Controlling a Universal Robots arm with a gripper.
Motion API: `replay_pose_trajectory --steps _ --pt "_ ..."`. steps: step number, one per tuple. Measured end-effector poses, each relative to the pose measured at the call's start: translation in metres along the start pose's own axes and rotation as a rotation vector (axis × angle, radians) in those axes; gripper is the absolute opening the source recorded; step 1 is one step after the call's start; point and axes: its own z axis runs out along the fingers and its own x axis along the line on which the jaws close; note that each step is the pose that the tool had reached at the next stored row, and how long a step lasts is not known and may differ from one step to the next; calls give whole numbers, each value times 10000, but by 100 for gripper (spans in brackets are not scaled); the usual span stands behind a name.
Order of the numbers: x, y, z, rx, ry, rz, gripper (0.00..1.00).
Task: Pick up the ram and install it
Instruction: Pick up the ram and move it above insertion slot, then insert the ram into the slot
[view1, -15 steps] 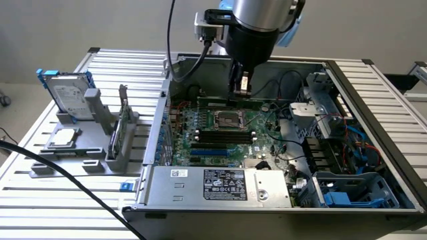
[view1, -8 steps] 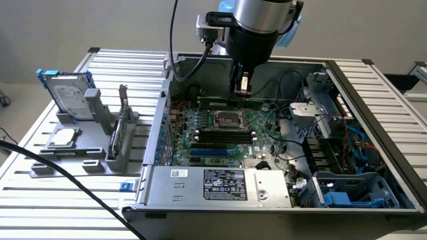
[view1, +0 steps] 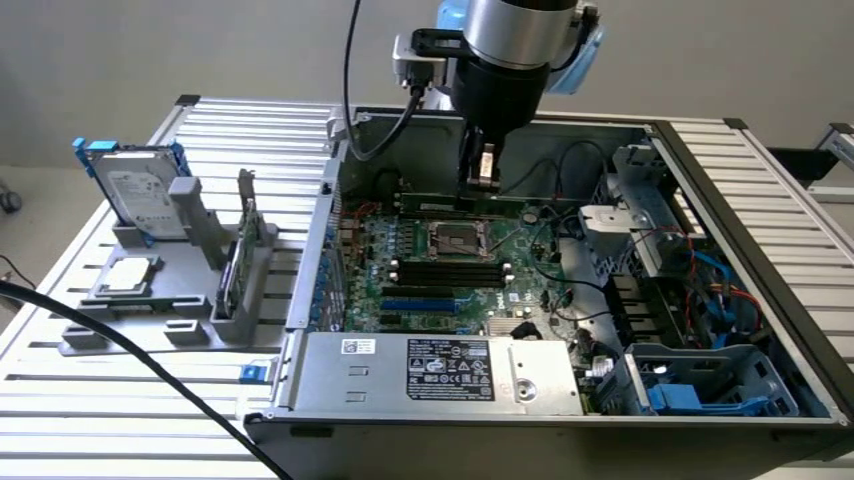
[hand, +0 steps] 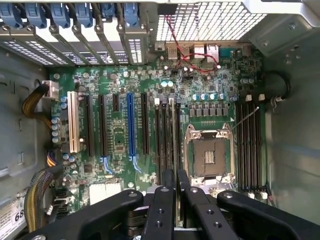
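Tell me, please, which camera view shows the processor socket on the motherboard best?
The wrist view: it looks straight down on the processor socket, so its metal frame and dark centre are plain. The exterior view shows the socket at a slant and from farther off, with less of its inside to be seen.

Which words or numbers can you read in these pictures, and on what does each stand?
"68": on a white sticker, partly cut off, wrist view.
Power supply label: too small to read.
Hard drive label: blurred, unreadable.
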Motion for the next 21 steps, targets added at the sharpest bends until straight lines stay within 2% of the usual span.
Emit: replay_pose_trajectory --steps 5,6,21 --pt "-11 15 61 150 38 46 14" --pt "-10 17 75 160 36 47 14" --pt "-10 18 76 160 37 47 14"
